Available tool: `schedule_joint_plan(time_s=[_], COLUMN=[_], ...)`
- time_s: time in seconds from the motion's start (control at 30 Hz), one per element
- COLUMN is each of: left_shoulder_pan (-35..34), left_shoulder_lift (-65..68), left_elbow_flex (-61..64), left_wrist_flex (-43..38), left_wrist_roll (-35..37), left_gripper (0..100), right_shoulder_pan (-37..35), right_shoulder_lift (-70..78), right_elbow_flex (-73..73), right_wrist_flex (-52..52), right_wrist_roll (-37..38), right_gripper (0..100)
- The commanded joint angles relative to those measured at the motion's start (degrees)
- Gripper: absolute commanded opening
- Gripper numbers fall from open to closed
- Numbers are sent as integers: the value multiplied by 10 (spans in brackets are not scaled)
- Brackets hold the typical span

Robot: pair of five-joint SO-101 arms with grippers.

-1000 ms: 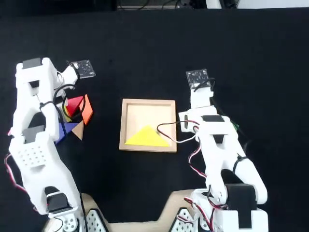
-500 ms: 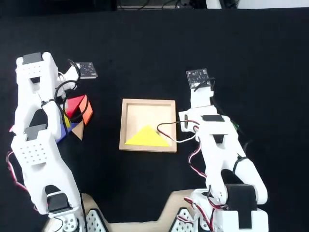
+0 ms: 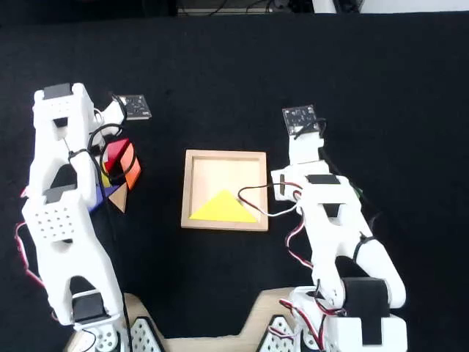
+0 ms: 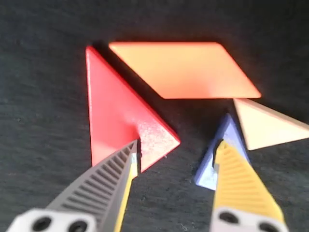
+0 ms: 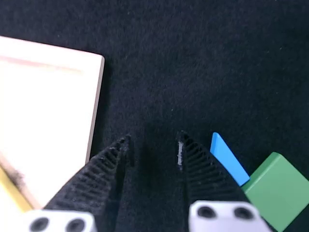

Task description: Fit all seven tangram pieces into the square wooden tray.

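The left gripper's (image 4: pixel 177 147) fingers (image 4: pixel 113 166) are spread wide and hold nothing. One tip lies over the red triangle (image 4: pixel 116 121) and the other over the blue triangle (image 4: pixel 227 135); whether either tip touches cannot be told. The orange parallelogram (image 4: pixel 186 70) lies just beside the red triangle's long edge, and a tan triangle (image 4: pixel 268 128) lies between the parallelogram and the blue triangle.

The right gripper's (image 5: pixel 153 140) fingers (image 5: pixel 108 162) stand a moderate way apart, with only black cloth (image 5: pixel 193 58) between them. They hang between the tray's (image 5: pixel 99 96) edge and a light blue piece (image 5: pixel 227 162) that lies against a green piece (image 5: pixel 275 186).

Since a second ago the left arm (image 3: pixel 62 183) has shifted slightly toward the right of the high view and now covers more of the red triangle. The red triangle has shifted slightly toward the back; the right arm (image 3: pixel 330 213), the tray and the other pieces have kept their places.

In the high view the tray sits at the centre. The yellow triangle (image 3: pixel 222 208) lies inside with its long edge along the tray's lower wall, and bare wood shows above it. A strip of bare cloth separates the tray's left wall from the pile at the left. The right arm stands close against the tray's right wall. Bare cloth spans the upper part of the frame.
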Motion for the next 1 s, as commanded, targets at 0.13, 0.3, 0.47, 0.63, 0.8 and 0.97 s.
schedule_joint_plan(time_s=[0.13, 0.3, 0.47, 0.63, 0.8, 0.97], left_shoulder_pan=[7, 4, 6, 0, -3, -5], left_shoulder_lift=[4, 26, 60, 70, 77, 108], left_elbow_flex=[-104, -121, -121, -131, -173, -179], left_wrist_flex=[55, 47, 12, -3, 29, 30], left_wrist_roll=[-56, -54, -53, -53, -53, -57], left_gripper=[261, 261, 261, 262, 262, 262], right_shoulder_pan=[7, 7, -5, -7, -7, -7], right_shoulder_lift=[-2, -2, 0, 0, 0, 0], right_elbow_flex=[-29, -29, -29, -29, -29, -29], right_wrist_flex=[4, 4, 4, 4, 4, 4], right_wrist_roll=[-3, -3, -3, -2, -2, -2], right_gripper=[148, 148, 148, 148, 148, 148])
